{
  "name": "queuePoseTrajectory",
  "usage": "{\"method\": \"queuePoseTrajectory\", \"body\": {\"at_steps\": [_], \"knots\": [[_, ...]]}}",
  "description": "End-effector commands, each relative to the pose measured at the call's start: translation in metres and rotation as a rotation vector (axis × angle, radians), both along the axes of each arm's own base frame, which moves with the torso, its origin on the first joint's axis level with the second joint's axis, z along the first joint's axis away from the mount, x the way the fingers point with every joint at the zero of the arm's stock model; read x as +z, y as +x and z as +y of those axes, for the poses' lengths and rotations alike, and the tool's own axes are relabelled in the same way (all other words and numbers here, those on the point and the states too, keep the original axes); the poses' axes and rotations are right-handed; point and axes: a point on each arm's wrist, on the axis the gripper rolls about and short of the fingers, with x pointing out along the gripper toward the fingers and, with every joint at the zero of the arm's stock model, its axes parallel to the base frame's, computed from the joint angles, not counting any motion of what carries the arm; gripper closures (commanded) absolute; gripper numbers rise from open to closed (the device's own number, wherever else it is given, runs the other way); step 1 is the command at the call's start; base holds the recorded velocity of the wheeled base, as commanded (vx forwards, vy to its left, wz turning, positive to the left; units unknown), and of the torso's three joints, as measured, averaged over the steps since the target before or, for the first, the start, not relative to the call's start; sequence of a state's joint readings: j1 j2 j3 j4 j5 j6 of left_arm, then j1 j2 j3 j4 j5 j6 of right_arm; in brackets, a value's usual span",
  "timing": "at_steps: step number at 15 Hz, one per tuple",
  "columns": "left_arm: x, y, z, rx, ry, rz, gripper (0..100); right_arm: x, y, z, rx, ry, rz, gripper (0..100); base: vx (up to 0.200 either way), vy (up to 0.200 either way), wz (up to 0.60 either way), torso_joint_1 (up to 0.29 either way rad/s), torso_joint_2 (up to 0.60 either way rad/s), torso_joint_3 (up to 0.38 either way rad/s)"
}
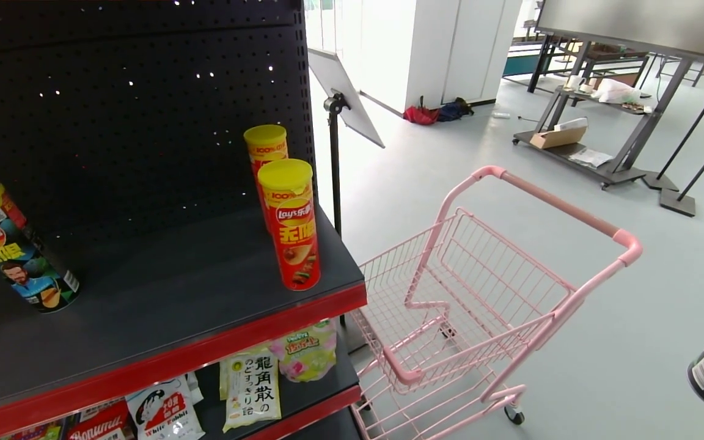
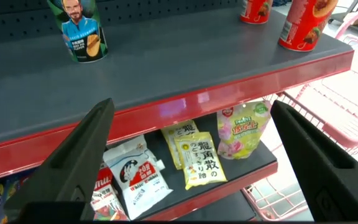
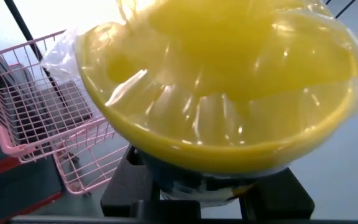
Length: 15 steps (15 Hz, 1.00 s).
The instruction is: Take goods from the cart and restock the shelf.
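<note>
R end effector [image 3: 207,193] clamped on yellow-lid chip can [image 3: 222,93]; L end effector [image 2: 191,165] wide open, empty.
Head view: held can at 4 o'clock, apart from pink cart [image 1: 480,275] at 5; two red cans [image 1: 289,226] upright on shelf [image 1: 175,305] corner nr cart.

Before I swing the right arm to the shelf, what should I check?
1. Right gripper shut on can: ok.
2. Grip depth on the can: cannot tell from the wrist view.
3. Bare spot on shelf between dark can and red cans: ok.
4. Route in from the right: probably not ok straight across, because the red cans stand at that end.
5. Left gripper open and empty, facing the shelf front: ok.
6. Cart basket empty: ok.
</note>
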<state>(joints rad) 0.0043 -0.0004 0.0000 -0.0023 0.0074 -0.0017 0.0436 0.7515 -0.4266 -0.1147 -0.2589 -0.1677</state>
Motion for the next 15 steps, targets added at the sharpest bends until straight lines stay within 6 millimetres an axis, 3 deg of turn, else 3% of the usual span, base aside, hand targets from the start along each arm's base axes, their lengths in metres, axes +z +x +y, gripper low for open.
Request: {"method": "queuePoseTrajectory", "body": {"at_steps": [1, 9, 12, 15], "knots": [[0.0, 0.0, 0.0, 0.001, 0.0, 0.001, 0, -0.01, -0.005, -0.001, -0.01, -0.009, 0.017, 100, 0.0, 0.0, 0.6, 0.032, -0.04, -0.036], [0.0, 0.0, 0.0, 0.001, 0.0, 0.0, 0, -0.018, -0.013, -0.001, -0.005, -0.008, 0.011, 100, 0.0, 0.0, 0.6, 0.008, -0.01, -0.003], [0.0, 0.0, 0.0, 0.001, 0.0, 0.0, 0, -0.027, -0.027, -0.001, 0.004, -0.009, -0.019, 100, 0.0, 0.0, 0.0, 0.0, 0.0, 0.0], [0.0, 0.0, 0.0, 0.001, 0.0, 0.0, 0, -0.043, -0.055, 0.001, 0.175, 0.023, -0.123, 100, 0.0, 0.0, 0.0, 0.0, 0.0, 0.0]]}}
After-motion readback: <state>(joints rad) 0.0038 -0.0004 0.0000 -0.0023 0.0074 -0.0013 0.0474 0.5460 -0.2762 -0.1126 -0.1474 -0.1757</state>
